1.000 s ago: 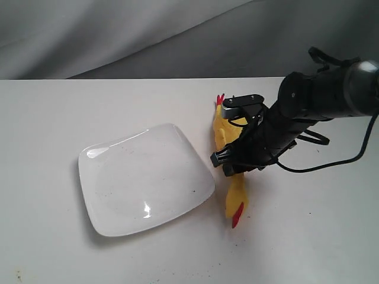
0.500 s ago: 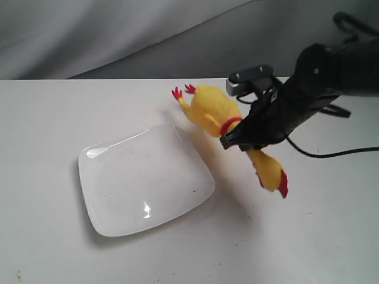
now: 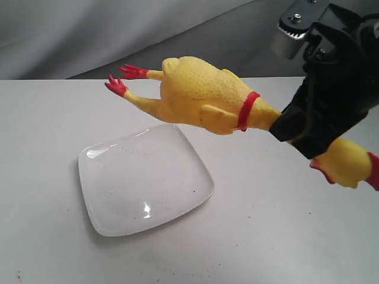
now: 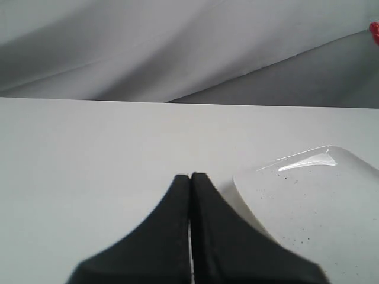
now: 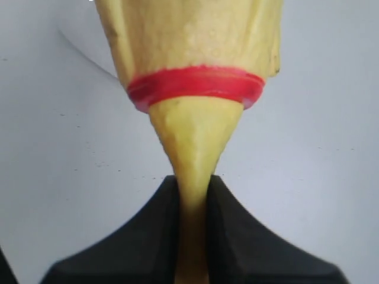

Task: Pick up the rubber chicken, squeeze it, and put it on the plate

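While the right gripper (image 5: 192, 192) clamps the rubber chicken (image 3: 204, 97) by its thin neck, aloft near the plate (image 3: 142, 177), the pick-up looks done, leaving the placing and perhaps the squeeze.

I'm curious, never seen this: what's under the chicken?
Nothing touches it below: the chicken hangs from the right gripper above the table, near the plate's far edge. Its body covers some table behind.

Right tool (image 5: 192, 184) grips aloft; left tool (image 4: 190, 177) closed.
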You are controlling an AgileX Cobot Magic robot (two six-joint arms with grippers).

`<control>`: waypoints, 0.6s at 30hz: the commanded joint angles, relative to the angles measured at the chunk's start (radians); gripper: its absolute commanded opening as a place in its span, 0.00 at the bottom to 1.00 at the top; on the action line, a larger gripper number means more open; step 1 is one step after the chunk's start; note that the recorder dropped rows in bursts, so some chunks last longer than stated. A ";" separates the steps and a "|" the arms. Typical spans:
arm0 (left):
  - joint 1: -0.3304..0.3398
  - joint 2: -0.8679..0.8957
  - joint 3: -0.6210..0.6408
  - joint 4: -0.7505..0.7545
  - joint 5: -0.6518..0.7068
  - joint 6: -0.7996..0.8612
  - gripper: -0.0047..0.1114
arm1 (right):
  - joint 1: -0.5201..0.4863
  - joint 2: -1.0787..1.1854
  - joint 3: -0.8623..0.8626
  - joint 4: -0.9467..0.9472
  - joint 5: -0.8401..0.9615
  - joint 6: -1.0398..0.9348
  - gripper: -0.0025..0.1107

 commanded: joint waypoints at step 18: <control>0.002 -0.004 0.005 0.138 -0.758 -0.382 0.04 | 0.222 -0.028 0.134 0.124 -0.083 -0.074 0.02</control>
